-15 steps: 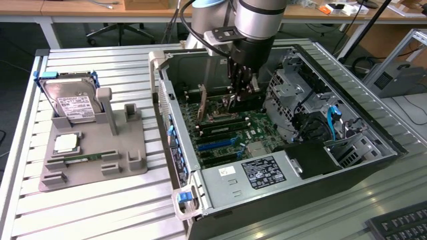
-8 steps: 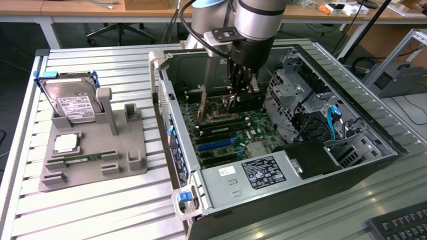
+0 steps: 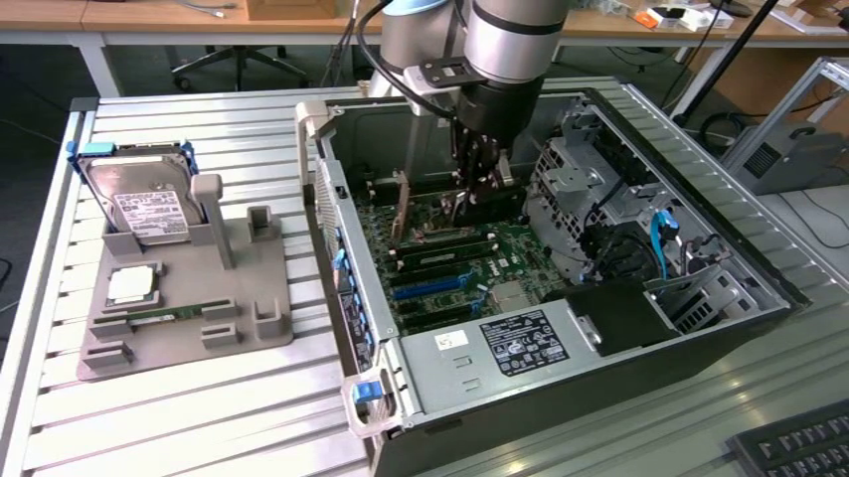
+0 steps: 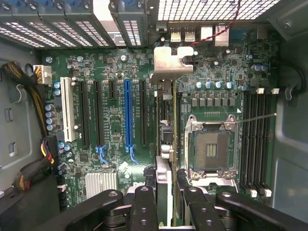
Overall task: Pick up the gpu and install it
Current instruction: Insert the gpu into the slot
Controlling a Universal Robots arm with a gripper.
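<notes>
my gripper: down inside the open computer case, over the motherboard; my fingers are pinched on the gpu, one on each face of the card.
gpu: held edge-on between my fingers, standing upright above the motherboard, its silver end bracket toward the rear wall of the case where the slot openings are. in the exterior view it hangs under my wrist as a thin upright card.
gpu vs slots: the card's edge runs parallel to the long slots, between the blue slot and the cpu socket. i cannot tell whether its lower edge touches a slot yet.
motherboard: green, lying flat on the case floor, with a white slot near the case's outer wall and an empty cpu socket beside the ram slots.
case: lying on its side with the panel off, on the slatted bench, toward the bench's far edge.
parts holder: grey tray on the bench, well apart from the case, on the exterior view's left.
hard drive: silver with a white label, propped upright at the far end of the tray.
ram stick: narrow and green, lying in the tray near its near end.
</notes>
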